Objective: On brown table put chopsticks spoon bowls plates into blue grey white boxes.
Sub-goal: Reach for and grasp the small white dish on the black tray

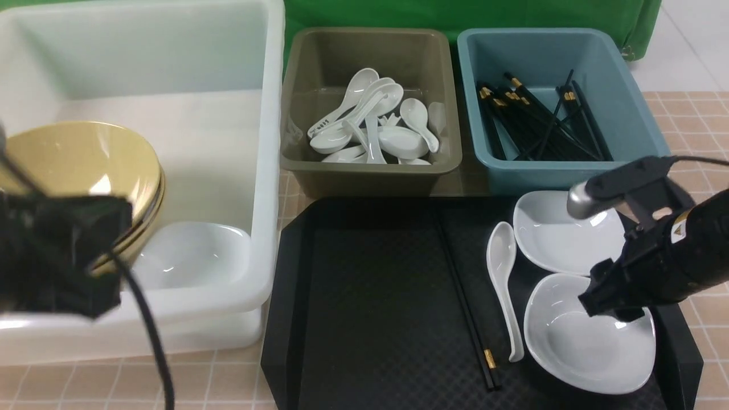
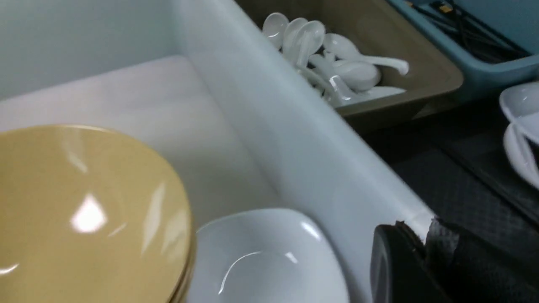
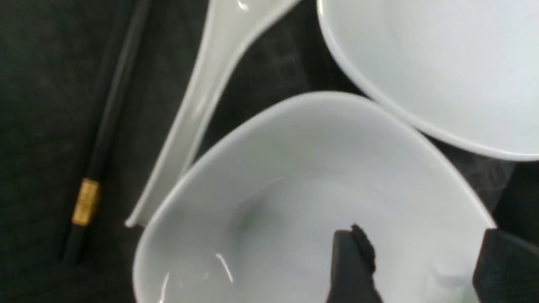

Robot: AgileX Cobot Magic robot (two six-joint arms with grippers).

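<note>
**Right arm lining up on the near plate: rim grab**

- Right pincer (image 1: 612,307) is hanging over the right near corner of the black tray (image 1: 370,296), low over the near plate (image 1: 589,347). Its jaws are standing wide apart and holding nothing. In the right wrist view one finger is sitting inside the dish and the other outside its rim.
- Left pincer (image 1: 62,256) is hovering over the white tub (image 1: 267,171), left of the tray. Its jaws are nearly shut, and no item is showing in them.
- Also lying on the tray: the far plate (image 1: 561,233) just behind the near one, touching it or nearly, the spoon (image 1: 504,279) just beside both plates toward the tray's middle, and the chopsticks (image 1: 464,296) further in.
- The tub is already holding the stacked bowls (image 1: 80,165) and a third plate (image 1: 193,256).

How I'd be doing this step:
- Keep straddling the rim and go down until the inner finger is meeting the dish wall.
- The glaze looks slippery, so I'm expecting slip. Take a deep bite and squeeze firmly.
- Lift straight up before going sideways, or the far plate and the spoon handle are likely getting dragged.
- Head left off the tray to the tub, aiming next to the third plate.
- The left arm is occupying that space, so it needs to clear out first.
</note>
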